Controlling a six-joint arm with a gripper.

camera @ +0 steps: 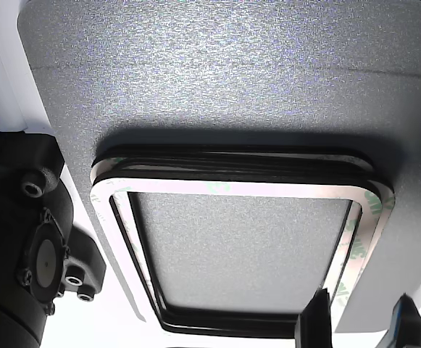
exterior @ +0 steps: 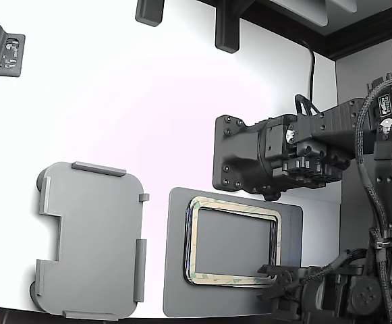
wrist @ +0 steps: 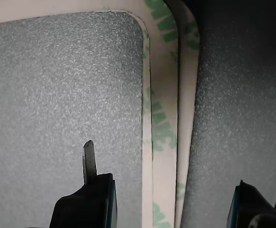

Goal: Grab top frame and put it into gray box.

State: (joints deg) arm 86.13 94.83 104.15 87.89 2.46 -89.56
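Spread wide and holding nothing, the gripper (wrist: 168, 199) straddles one side of the single top frame (exterior: 233, 248), which lies on one dark mat (exterior: 291, 223); one gray box (exterior: 94, 239) sits apart.

Setting: robotics lab or assembly test bench. Evidence: 1 plain white table (exterior: 148, 101), bare and evenly lit, with no household items on it. 1 dark gray mat (exterior: 290, 223) laid flat as a work surface. 1 black robot arm (exterior: 283, 152) with exposed bolts, cable bundles and a labelled joint housing. Black brackets (exterior: 226, 27) hanging over the far edge. 1 more black device (exterior: 0, 47) at the exterior view's left. Parts are plain industrial pieces: 1 light gray tray (exterior: 91, 239), 1 stack of adhesive-backed frames (exterior: 233, 241).
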